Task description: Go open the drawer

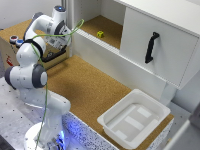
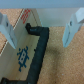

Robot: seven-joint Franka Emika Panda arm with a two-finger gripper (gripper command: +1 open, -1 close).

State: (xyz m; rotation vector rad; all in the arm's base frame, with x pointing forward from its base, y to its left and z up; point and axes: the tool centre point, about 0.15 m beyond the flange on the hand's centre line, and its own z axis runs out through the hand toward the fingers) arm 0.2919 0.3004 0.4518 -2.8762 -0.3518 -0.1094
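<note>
The shallow light-brown wooden drawer [image 1: 52,59] sits in the tan box with small round red and blue buttons [image 1: 11,50], at about ten o'clock in the exterior view, on the cork-topped table [image 1: 90,90]. In that view it seems to stand slightly out from the box front with a dark strip showing, though the white robot arm [image 1: 35,60] covers much of it, so how far it is out cannot be told.

In the wrist view the tool [image 2: 38,29] hangs with its two pale fingers [image 2: 73,26] spread wide, pinching nothing. Between and below them lies the drawer's black bar handle [image 2: 39,47], fixed to a wooden face bearing a blue pixel figure [image 2: 22,55]. The fingers do not yet reach down to the bar's level.

By my reading the tool is lined up over the handle; going down to it, closing on it and pulling the drawer out are left.
</note>
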